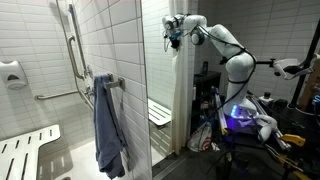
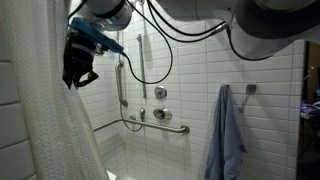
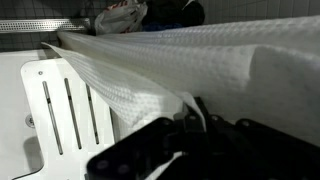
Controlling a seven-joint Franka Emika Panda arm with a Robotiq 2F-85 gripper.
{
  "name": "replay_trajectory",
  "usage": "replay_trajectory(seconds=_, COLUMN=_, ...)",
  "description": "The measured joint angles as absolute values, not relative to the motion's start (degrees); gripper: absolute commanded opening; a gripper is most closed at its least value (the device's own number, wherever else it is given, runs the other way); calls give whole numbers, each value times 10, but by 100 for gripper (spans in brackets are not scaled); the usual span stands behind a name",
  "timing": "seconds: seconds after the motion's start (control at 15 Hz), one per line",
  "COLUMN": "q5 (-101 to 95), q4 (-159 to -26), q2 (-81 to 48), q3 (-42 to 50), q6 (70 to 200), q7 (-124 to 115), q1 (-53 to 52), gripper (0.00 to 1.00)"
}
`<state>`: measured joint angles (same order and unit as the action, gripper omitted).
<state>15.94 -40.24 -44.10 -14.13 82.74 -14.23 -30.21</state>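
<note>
A white shower curtain (image 1: pixel 181 95) hangs at the open side of a tiled shower. High up near its top edge, my gripper (image 1: pixel 175 32) is shut on a fold of it. In an exterior view the black gripper (image 2: pixel 80 58) pinches the curtain (image 2: pixel 45 125) at the upper left. In the wrist view the textured curtain cloth (image 3: pixel 200 60) fills most of the picture, and a fold of it runs down between the dark jaws of the gripper (image 3: pixel 192 112).
A blue towel (image 1: pixel 108 125) hangs on a wall hook beside the shower, also seen as the towel (image 2: pixel 228 135). Grab bars (image 2: pixel 122 80) and a shower hose (image 2: pixel 165 55) line the tiled wall. A white slatted bench (image 3: pixel 65 110) lies below. Cluttered equipment (image 1: pixel 245 120) surrounds the arm's base.
</note>
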Motion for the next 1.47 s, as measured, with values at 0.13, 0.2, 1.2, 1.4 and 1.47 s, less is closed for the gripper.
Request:
replay_trajectory(seconds=0.13, q5=159, q4=-396, q2=-445, q3=-141, q6=827, q7=-142, q1=-306, gripper=0)
replay_trajectory(seconds=0.2, q5=159, q4=-391, q2=-448, q3=-141, q6=826, q7=-142, q1=-309, gripper=0)
replay_trajectory(seconds=1.2, q5=159, q4=-251, q2=-528, q3=-147, q6=746, q7=-134, q1=-334, gripper=27)
replay_trajectory(seconds=1.4, q5=158, q4=-244, q2=-546, q3=-146, q6=731, q7=-132, q1=-335, gripper=44)
replay_trajectory(seconds=1.47, q5=156, q4=-244, q2=-558, q3=-146, q6=729, q7=-131, q1=-337, gripper=51)
